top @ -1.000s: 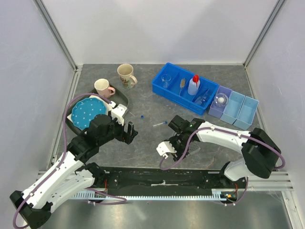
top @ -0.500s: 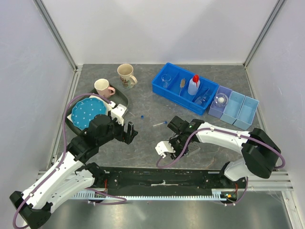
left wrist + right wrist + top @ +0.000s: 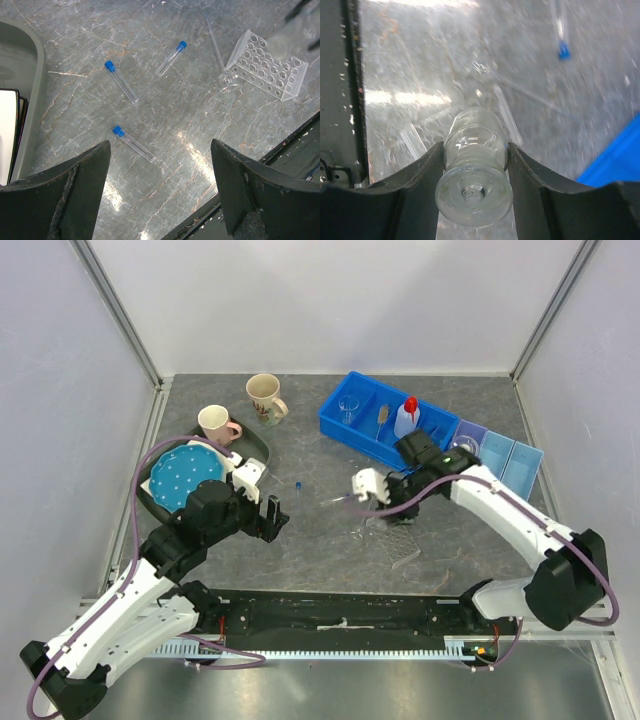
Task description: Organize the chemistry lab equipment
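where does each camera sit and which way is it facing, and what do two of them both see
Top external: fixed above and behind the robot, looking down on the table; left arm and right arm both show.
Left wrist: on the left arm, facing down at tubes and a rack; its open fingers frame the bottom.
Right wrist: on the right arm, looking along its fingers, shut on a flask; blurred table beyond.
Shared: top external and left wrist both see the tubes.
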Motion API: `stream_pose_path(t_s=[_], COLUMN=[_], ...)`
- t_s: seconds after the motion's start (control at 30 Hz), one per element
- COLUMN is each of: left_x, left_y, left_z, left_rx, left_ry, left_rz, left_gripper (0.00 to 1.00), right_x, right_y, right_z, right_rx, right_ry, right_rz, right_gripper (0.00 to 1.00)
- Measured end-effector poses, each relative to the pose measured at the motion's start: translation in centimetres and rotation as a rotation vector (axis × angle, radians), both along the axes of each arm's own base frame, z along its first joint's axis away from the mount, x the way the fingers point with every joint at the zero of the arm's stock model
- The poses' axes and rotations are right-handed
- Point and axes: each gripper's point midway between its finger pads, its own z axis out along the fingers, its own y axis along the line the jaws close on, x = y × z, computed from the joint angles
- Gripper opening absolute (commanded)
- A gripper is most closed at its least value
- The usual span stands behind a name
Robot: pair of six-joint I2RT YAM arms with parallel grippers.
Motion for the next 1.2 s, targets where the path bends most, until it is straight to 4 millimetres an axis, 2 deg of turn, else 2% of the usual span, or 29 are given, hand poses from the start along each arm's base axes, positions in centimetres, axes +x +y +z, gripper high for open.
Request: stream_pose_path(t_s=[0.1, 0.2, 0.23, 0.43, 0.57, 0.67, 0.83, 1.07, 1.2], left_x=[0.0, 0.0, -0.1, -0.1, -0.1, -0.1, -0.1, -0.2, -0.2], left_y=[0.0, 0.0, 0.0, 0.1, 0.1, 0.1, 0.1, 0.1, 0.0], left_z=[0.0, 0.1, 0.2, 0.4, 0.4, 0.4, 0.4, 0.4, 0.4], left_rx=[-0.001, -0.004, -0.005, -0.010, -0.010, -0.011, -0.012, -0.012, -0.013], left_ry=[-0.001, -0.004, -0.006, -0.012, -0.012, -0.013, -0.014, -0.014, -0.013], left_rz=[-0.001, 0.000, -0.001, -0.001, -0.001, -0.001, -0.002, -0.003, -0.003], left_gripper=[0.88, 0.88, 0.88, 0.88, 0.88, 0.88, 0.88, 0.88, 0.88], right_x=[2.4, 3.9, 4.5, 6.3, 7.4, 7.9, 8.8, 10.2, 11.9], right_y=[-3.5, -7.6, -9.7, -19.0, -23.8, -26.1, -28.5, -30.0, -30.4], right_z=[1.4, 2.0, 2.2, 3.6, 4.1, 3.9, 3.5, 3.6, 3.2], right_rx=[-0.006, -0.029, -0.040, -0.092, -0.111, -0.121, -0.125, -0.124, -0.105], right_ry=[-0.004, 0.008, 0.014, 0.017, 0.019, 0.028, 0.049, 0.050, 0.051], right_rz=[-0.131, -0.253, -0.308, -0.531, -0.626, -0.661, -0.702, -0.730, -0.748], right_gripper=[0.20, 0.20, 0.20, 0.20, 0.20, 0.20, 0.21, 0.22, 0.23])
